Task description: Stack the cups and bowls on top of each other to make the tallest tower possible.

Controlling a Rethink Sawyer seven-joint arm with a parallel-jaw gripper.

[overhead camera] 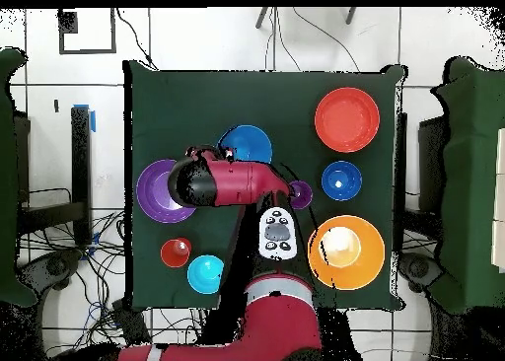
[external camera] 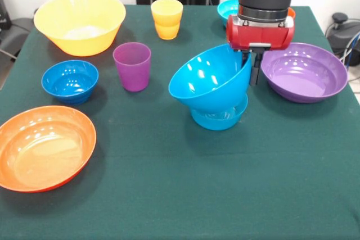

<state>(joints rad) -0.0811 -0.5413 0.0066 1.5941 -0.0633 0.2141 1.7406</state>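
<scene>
My gripper is shut on the right rim of a mid-blue bowl, one finger inside and one outside. That bowl tilts steeply to the left and rests on a second mid-blue bowl standing on the table. In the overhead view the blue bowl shows beside my arm. The wide purple bowl sits just right of the gripper. The purple cup stands left of the blue bowls. The yellow cup stands at the back. The orange cup peeks out behind my arm.
The large yellow bowl is at the back left, the small dark blue bowl at the left and the wide orange bowl at the front left. The small cyan bowl is behind my arm. A green cloth covers the table.
</scene>
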